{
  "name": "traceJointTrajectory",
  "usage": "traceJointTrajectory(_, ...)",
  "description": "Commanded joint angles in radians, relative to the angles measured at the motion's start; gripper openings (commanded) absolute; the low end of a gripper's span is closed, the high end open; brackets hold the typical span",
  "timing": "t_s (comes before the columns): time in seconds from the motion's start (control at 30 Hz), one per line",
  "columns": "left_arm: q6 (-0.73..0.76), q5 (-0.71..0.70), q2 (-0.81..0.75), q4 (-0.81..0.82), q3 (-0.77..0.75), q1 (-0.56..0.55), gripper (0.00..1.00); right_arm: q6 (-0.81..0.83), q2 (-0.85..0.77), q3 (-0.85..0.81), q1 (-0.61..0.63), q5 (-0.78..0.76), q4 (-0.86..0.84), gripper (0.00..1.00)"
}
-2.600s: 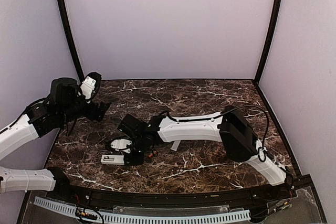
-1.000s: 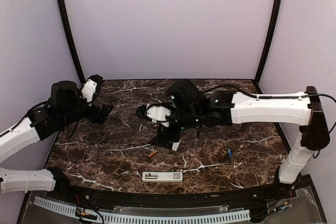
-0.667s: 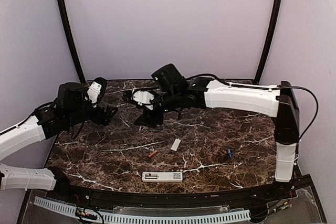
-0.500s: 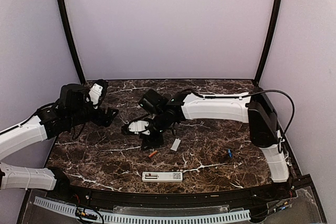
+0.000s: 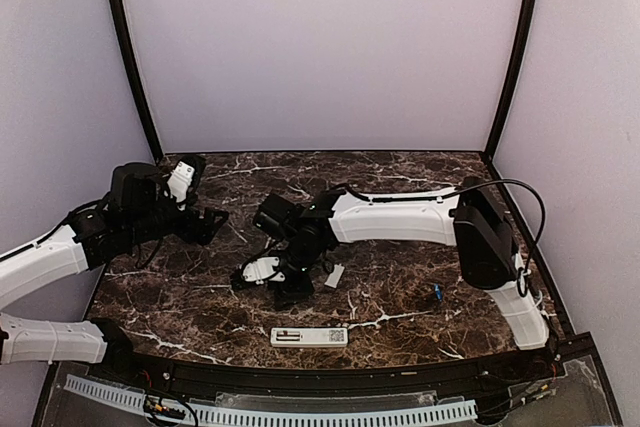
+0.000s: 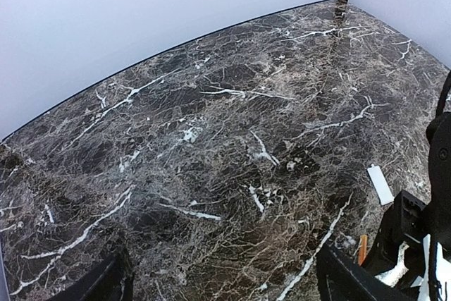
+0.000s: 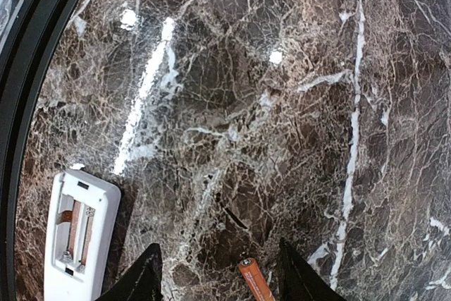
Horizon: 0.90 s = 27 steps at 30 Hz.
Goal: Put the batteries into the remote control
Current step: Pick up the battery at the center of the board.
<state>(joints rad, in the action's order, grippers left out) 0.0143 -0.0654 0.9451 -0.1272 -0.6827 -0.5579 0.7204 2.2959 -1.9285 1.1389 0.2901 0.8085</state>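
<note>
The left gripper (image 5: 207, 224) is at about 9 o'clock on the dark brown marble table (image 5: 400, 197). It hangs above the table with its two black fingers (image 6: 95, 283) spread wide, and nothing is in them.

The right gripper (image 5: 290, 292) is near the middle, a bit toward 7 o'clock, pointing down at the table. Its two black fingertips (image 7: 144, 276) are partly apart. The tiny slim orange battery (image 7: 255, 280) lies on the table between them, closer to the right one, but I cannot tell if they touch it.

The slim white plastic remote control (image 5: 309, 337) lies flat at 6 o'clock, near the front edge, with its empty battery slot (image 7: 76, 234) facing up.

The small flat white cover piece (image 5: 334, 276) lies just at 3 o'clock of the right gripper.

The tiny blue battery (image 5: 437, 293) lies alone at about 4 o'clock.
</note>
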Motion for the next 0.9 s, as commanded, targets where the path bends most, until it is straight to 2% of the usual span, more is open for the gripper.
traceJointTrajectory(0.0,-0.007,0.042,-0.017,0.018,0.014,0.009,0.89,-0.005,0.018,0.021,-0.019,-0.008,-0.019,0.52)
traceJointTrajectory(0.23,-0.005,0.041,-0.019,0.018,0.014,0.009,0.89,0.001,0.044,0.045,-0.028,-0.025,-0.018,0.49)
traceJointTrajectory(0.7,-0.007,0.056,-0.020,0.023,0.014,0.009,0.89,-0.003,0.064,0.056,-0.027,-0.075,-0.015,0.30)
traceJointTrajectory(0.87,-0.007,0.059,-0.023,0.025,0.014,0.009,0.89,0.001,0.054,0.068,-0.027,-0.117,0.011,0.29)
